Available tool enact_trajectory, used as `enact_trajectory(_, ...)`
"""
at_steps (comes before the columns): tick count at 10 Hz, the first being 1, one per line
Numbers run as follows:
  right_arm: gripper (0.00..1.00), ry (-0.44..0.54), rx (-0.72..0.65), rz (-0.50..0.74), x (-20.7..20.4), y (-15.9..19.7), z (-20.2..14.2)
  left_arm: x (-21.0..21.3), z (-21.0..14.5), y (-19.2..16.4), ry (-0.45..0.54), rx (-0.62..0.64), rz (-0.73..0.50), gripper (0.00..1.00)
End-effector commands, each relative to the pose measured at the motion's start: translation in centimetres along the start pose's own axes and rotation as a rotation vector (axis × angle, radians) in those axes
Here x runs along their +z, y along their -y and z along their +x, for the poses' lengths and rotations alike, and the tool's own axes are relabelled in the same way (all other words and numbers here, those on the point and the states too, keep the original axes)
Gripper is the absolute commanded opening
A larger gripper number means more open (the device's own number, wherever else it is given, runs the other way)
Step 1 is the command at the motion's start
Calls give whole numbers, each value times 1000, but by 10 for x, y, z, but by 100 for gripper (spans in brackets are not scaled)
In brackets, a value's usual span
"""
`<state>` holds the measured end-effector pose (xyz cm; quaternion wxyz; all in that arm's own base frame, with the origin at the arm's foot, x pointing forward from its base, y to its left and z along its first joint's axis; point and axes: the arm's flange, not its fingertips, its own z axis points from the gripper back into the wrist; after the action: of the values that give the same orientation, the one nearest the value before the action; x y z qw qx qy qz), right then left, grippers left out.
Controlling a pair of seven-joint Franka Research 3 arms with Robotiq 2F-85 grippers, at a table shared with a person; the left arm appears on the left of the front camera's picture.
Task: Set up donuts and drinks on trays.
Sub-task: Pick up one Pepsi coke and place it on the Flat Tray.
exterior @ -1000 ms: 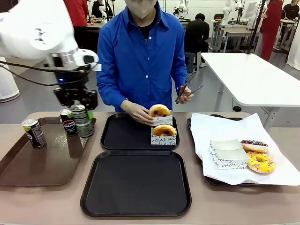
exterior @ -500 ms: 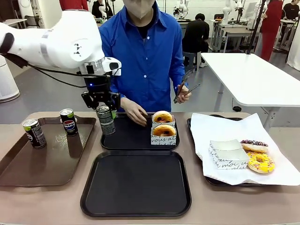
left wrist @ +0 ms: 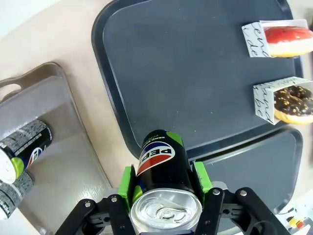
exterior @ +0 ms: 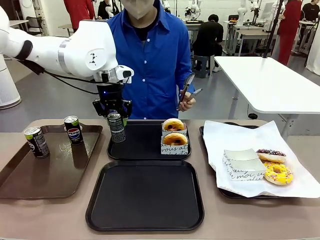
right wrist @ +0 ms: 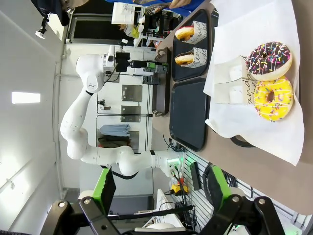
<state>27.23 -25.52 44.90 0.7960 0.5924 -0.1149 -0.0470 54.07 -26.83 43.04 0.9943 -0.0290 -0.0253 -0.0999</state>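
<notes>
Counter [exterior: 50, 215] at drink placement: left tool [exterior: 115, 118] grips a can [exterior: 117, 130] upright over the far tray's [exterior: 142, 143] left rim; carry it inside the rim, lower level, then release.

Pepsi can [left wrist: 164, 169] held in the fingers [left wrist: 202, 177], seemingly over black tray [left wrist: 195, 88] edge

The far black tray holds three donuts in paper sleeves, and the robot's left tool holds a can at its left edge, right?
Not three: the far black tray holds two sleeved donuts, as the front view shows. The left tool does hold a can at that tray's left edge.
</notes>
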Motion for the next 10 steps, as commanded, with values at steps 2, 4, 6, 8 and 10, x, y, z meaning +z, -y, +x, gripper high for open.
enact_trajectory(2,100,2,3,10,1,-1,-1,-29,20,5,11,9,40,59)
enact_trajectory(4,100,2,3,10,1,-1,-1,-47,21,2,14,17,65,59)
enact_trajectory(6,100,2,3,10,1,-1,-1,-55,13,0,36,-8,76,65)
enact_trajectory(8,100,2,3,10,1,-1,-1,-44,5,4,48,-29,74,100)
enact_trajectory(10,100,2,3,10,1,-1,-1,-27,-14,4,48,-22,55,87)
